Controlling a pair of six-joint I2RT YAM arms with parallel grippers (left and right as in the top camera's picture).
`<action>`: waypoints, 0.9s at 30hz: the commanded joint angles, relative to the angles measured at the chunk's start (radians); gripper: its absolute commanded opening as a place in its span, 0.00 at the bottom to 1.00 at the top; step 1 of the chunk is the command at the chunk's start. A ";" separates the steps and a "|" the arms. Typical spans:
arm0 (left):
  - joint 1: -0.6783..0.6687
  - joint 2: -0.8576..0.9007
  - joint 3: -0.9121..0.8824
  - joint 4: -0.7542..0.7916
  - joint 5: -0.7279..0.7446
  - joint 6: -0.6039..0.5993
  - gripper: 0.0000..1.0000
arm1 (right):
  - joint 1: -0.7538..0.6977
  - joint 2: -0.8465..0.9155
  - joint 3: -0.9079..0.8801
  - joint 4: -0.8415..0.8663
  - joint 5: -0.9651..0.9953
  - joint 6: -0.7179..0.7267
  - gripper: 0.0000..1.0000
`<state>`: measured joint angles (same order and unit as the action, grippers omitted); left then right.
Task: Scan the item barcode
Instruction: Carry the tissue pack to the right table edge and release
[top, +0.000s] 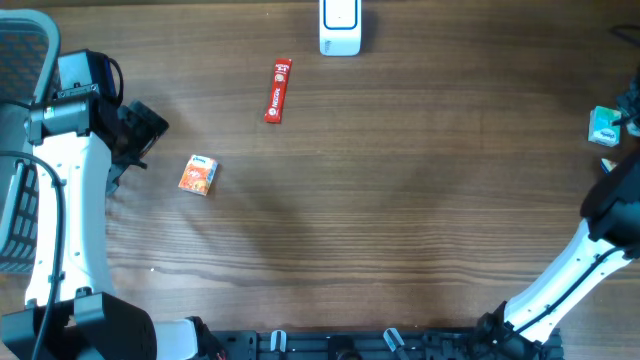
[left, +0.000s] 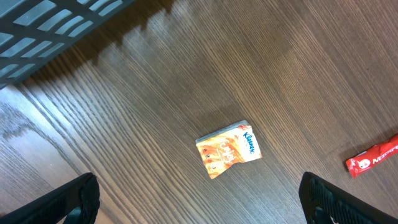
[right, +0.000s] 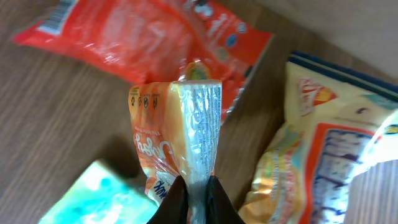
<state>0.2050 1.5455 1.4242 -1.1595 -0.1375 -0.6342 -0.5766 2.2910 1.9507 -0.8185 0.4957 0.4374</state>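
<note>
A: And the right gripper (right: 198, 190)?
B: Clenched on the orange packet (right: 177, 118), nipping its clear sealed edge, far right of the table (top: 400, 220).
A: The left gripper (left: 199, 202)?
B: Wide open, above the Kleenex pack (left: 228, 148), not touching.

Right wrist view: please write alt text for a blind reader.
The right tool pinches an orange packet by its clear sealed edge. Around it lie a red packet, a yellow bag and a teal pack on the table.
</note>
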 joint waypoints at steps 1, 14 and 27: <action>0.003 0.007 0.000 0.000 -0.010 -0.002 1.00 | -0.014 0.017 -0.008 -0.002 0.031 -0.029 0.30; 0.003 0.006 0.000 0.000 -0.010 -0.002 1.00 | -0.005 -0.075 -0.006 -0.048 -0.300 -0.147 1.00; 0.003 0.007 0.000 0.000 -0.010 -0.002 1.00 | 0.005 -0.433 -0.006 -0.111 -1.258 -0.147 1.00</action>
<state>0.2050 1.5455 1.4242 -1.1595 -0.1375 -0.6342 -0.5877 1.9484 1.9369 -0.8738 -0.3870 0.3077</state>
